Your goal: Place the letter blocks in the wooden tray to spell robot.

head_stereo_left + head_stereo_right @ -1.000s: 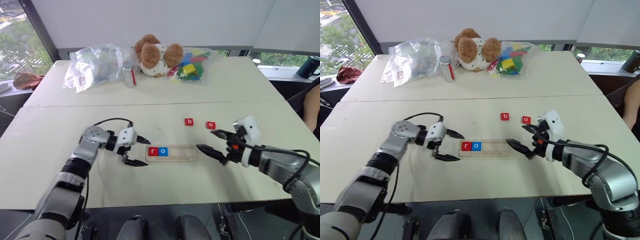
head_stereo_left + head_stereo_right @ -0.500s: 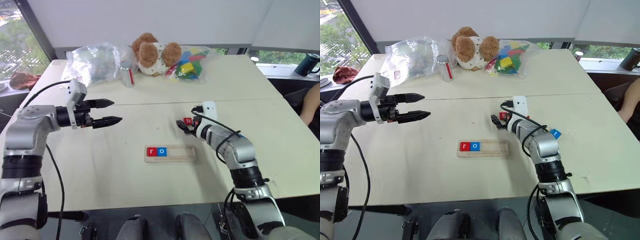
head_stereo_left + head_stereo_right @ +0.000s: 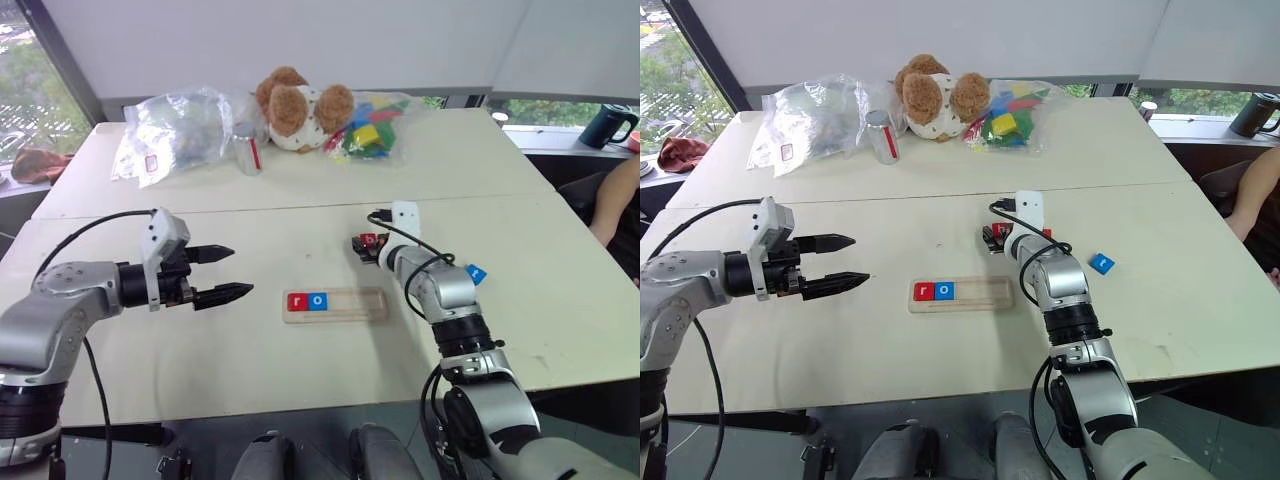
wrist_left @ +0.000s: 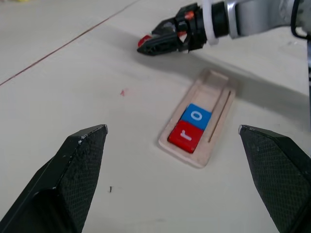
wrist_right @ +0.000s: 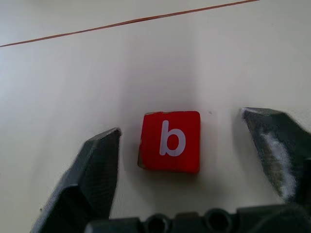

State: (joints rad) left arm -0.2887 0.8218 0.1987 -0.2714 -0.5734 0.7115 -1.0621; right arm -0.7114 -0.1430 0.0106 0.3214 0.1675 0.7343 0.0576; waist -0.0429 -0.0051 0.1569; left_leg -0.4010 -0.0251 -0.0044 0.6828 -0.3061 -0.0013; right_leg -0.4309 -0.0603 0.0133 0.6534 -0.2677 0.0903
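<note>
Right wrist view has the red b block (image 5: 171, 141) centred between the right gripper (image 5: 192, 145) fingers, spread, not touching. Close evenly on its 2 sides, lift, seat beside the o (image 3: 318, 300) in the wooden tray (image 3: 362, 303), mid-frame. Left gripper (image 3: 227, 275) hangs spread.

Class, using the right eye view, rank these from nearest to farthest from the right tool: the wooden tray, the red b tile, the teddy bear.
1. red b tile, between the right tool's fingers.
2. wooden tray, toward the robot, slightly left.
3. teddy bear, far table edge.
</note>
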